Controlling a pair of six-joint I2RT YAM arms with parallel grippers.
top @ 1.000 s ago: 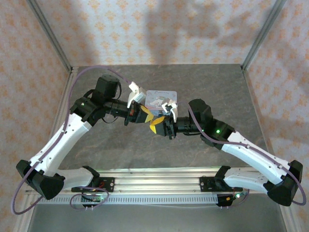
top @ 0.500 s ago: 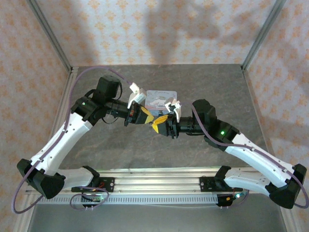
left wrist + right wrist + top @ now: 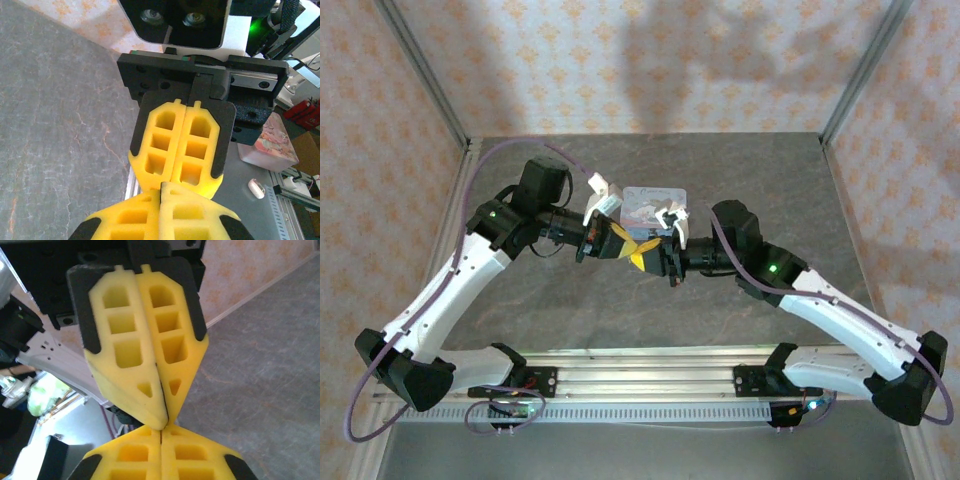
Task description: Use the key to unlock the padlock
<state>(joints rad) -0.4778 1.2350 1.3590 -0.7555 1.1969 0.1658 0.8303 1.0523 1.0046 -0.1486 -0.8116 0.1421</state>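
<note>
Clenched tip to tip: left gripper (image 3: 161, 187), right gripper (image 3: 161, 432); whether anything is pinched, cannot tell. Judged: key light, thin, stiff, slippery; pinch bow flat.

Right gripper (image 3: 642, 254): jaws slightly parted earlier, now pressed flat together. Right arm swung back left after brief retreat (elbow nearer tin (image 3: 648, 201) again). Its fingertips now meet left gripper (image 3: 626, 243) tips: 2 closed pairs, tip to tip.
</note>
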